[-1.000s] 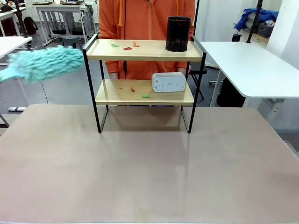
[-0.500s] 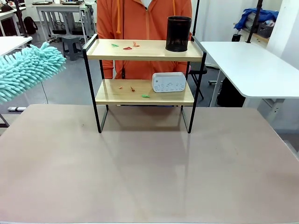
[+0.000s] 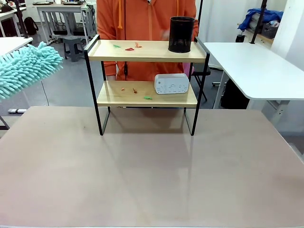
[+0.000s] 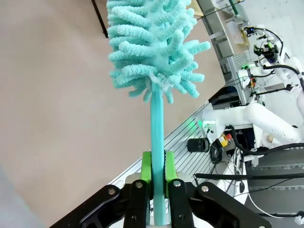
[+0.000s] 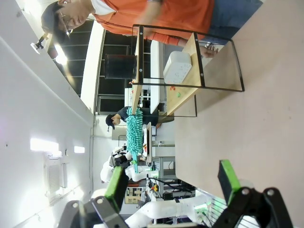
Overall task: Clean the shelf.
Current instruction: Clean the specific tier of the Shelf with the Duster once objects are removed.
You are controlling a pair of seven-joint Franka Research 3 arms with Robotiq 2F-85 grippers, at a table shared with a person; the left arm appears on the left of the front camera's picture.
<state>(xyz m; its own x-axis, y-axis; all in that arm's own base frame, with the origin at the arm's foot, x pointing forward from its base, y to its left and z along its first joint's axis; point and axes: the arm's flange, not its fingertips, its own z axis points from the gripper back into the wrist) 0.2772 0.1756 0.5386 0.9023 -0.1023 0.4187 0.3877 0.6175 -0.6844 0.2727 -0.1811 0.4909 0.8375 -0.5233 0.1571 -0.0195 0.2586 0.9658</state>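
Shelf [image 3: 147,57]: 2 light wood boards in a thin black metal frame on 4 black legs. It stands at the far middle of the table [image 3: 152,180], just in front of a person [image 3: 142,19] in an orange hoodie.

Top board: black mesh cup [image 3: 182,34], round, at the right end. Small red and green scraps [image 3: 129,49] lie left of centre.

Lower board: white box [image 3: 171,83] with rounded corners at the right. The marks on its face are too small to read. A few more scraps lie left of it.

Table top is matte tan, smooth and faintly glossy.

Duster [image 3: 26,69]: teal, shaggy chenille head, in the air at far left, well apart from the shelf.

Left claw [image 4: 157,166]: green pads pinch the duster's smooth teal handle, head pointing away.

Right claw [image 5: 172,178]: fingers spread wide, holding nothing, the shelf sideways beyond it.
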